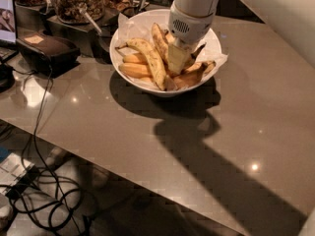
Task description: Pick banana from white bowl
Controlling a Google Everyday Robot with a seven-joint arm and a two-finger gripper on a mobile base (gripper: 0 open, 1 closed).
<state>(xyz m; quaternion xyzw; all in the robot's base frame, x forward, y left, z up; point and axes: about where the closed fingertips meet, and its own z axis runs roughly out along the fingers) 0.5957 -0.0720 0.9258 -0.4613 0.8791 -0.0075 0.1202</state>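
The white bowl (127,80) lined with crinkled white paper stands at the back of the grey table (162,136) and holds several bananas. The long freckled banana (150,61) lies across the bowl's left half, its dark stem at the upper left. Shorter orange-yellow bananas (134,70) lie to its left and others at the right (193,75). My gripper (177,62) reaches down from above into the middle of the bowl, among the bananas just right of the freckled one. Its tips are hidden among the fruit.
Glass jars of nuts (76,1) stand behind the bowl at the back left. A black box (47,48) with cables sits at the left. The table's front edge runs diagonally; cables (34,200) lie on the floor below.
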